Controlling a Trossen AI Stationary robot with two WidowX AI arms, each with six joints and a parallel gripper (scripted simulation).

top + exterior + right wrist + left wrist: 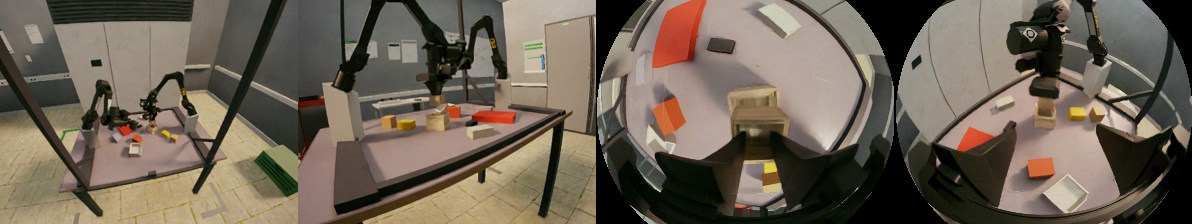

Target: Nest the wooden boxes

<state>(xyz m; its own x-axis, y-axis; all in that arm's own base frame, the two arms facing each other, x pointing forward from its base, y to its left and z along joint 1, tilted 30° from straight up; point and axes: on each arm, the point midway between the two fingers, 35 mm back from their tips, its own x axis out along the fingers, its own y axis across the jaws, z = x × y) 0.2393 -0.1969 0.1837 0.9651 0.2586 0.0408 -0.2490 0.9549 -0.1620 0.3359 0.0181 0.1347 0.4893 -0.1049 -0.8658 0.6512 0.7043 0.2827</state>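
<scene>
The larger open wooden box [152, 129] [437, 122] [1045, 123] stands open side up on the table [168, 158]. A smaller open wooden box [437, 100] [759, 114] hangs just above it, open side up, partly overlapping it in the right wrist view. My right gripper [436, 94] [758, 135] points down and holds the smaller box, fingertips at its open top. Their exact contact with its walls is unclear. My left gripper [139, 125] [1057, 131] is open and empty, raised to the side of the boxes.
A white open box [135, 150] [1066, 193] and orange block [137, 138] [1041, 168] lie nearer the front. Yellow [165, 133] and tan [174, 137] blocks lie toward the right arm's base. A red slab [494, 117], black block [721, 45] and white block [480, 131] lie farther back.
</scene>
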